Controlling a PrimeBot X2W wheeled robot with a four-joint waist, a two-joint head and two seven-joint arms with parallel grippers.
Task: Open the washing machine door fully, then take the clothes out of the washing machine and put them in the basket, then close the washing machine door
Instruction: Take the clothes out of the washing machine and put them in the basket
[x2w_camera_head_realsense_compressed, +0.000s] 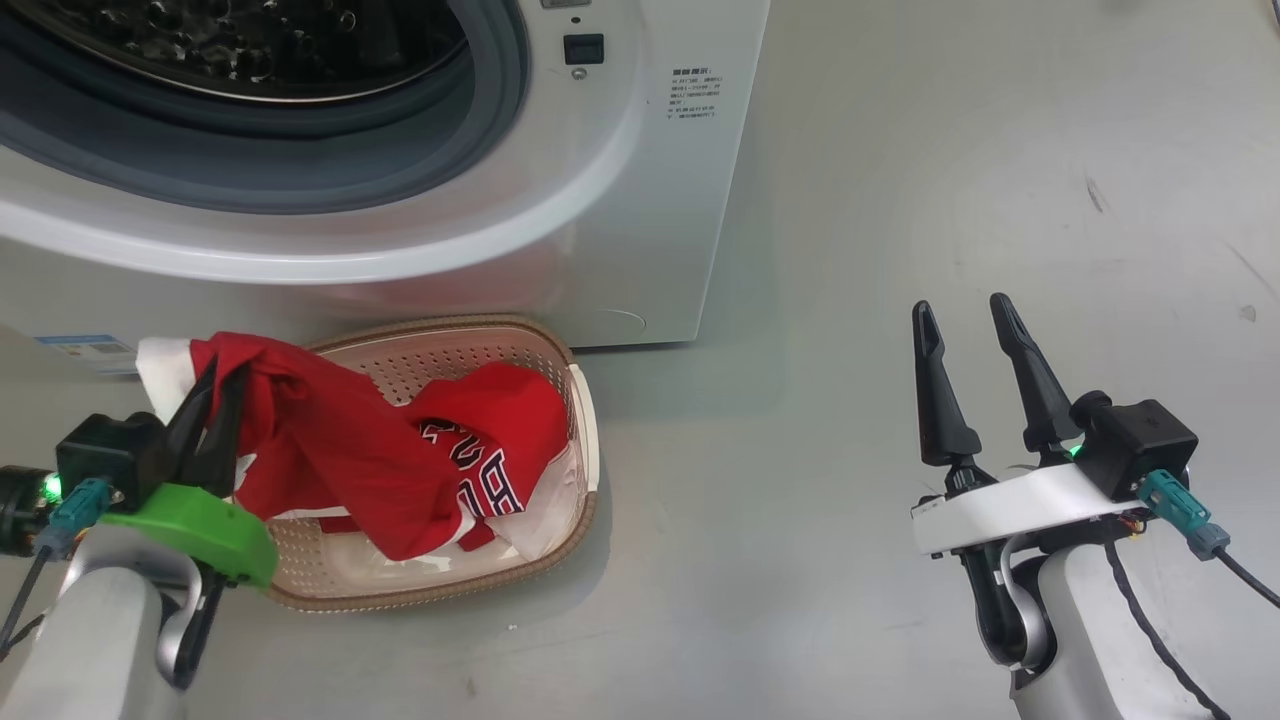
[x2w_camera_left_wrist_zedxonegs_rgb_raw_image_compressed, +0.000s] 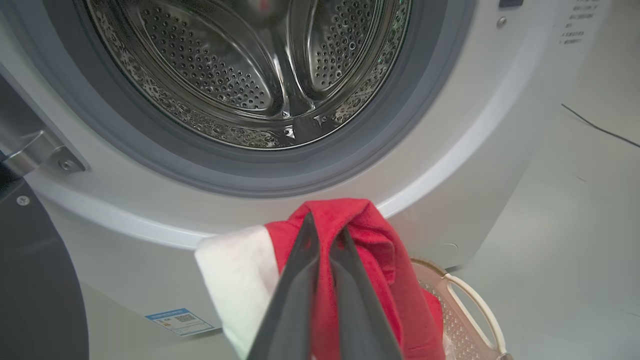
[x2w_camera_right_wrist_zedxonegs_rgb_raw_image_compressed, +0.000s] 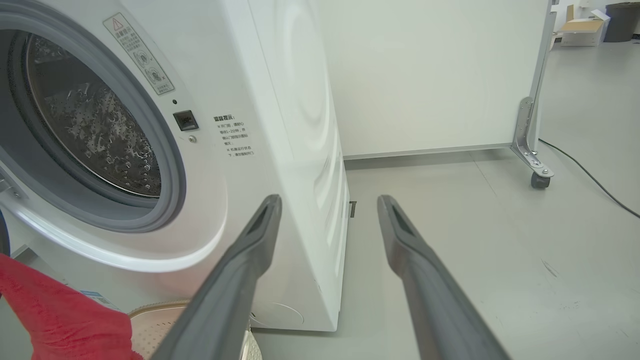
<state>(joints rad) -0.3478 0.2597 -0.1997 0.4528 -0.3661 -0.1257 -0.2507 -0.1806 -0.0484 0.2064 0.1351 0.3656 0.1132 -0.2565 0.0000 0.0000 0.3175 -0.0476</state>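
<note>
The white washing machine (x2w_camera_head_realsense_compressed: 640, 200) stands with its round opening (x2w_camera_left_wrist_zedxonegs_rgb_raw_image_compressed: 250, 90) uncovered, and the steel drum (x2w_camera_left_wrist_zedxonegs_rgb_raw_image_compressed: 240, 65) shows no cloth inside. The washing machine door (x2w_camera_left_wrist_zedxonegs_rgb_raw_image_compressed: 35, 290) hangs open at the left, a dark edge by its hinge. My left gripper (x2w_camera_head_realsense_compressed: 226, 372) (x2w_camera_left_wrist_zedxonegs_rgb_raw_image_compressed: 327, 225) is shut on the clothes (x2w_camera_head_realsense_compressed: 330, 440), a red garment with a white piece (x2w_camera_left_wrist_zedxonegs_rgb_raw_image_compressed: 240, 280) that drapes down into the cream basket (x2w_camera_head_realsense_compressed: 585, 420) below the opening. A red lettered garment (x2w_camera_head_realsense_compressed: 490, 470) lies in the basket. Off to the right, my right gripper (x2w_camera_head_realsense_compressed: 961, 303) (x2w_camera_right_wrist_zedxonegs_rgb_raw_image_compressed: 328, 198) hovers open above the floor with nothing in it.
The basket sits on grey floor right against the machine's front. A blue label (x2w_camera_head_realsense_compressed: 85, 350) is low on the machine. A white panel on casters (x2w_camera_right_wrist_zedxonegs_rgb_raw_image_compressed: 532, 170) stands behind the machine, with a black cable (x2w_camera_right_wrist_zedxonegs_rgb_raw_image_compressed: 595, 180) on the floor beside it.
</note>
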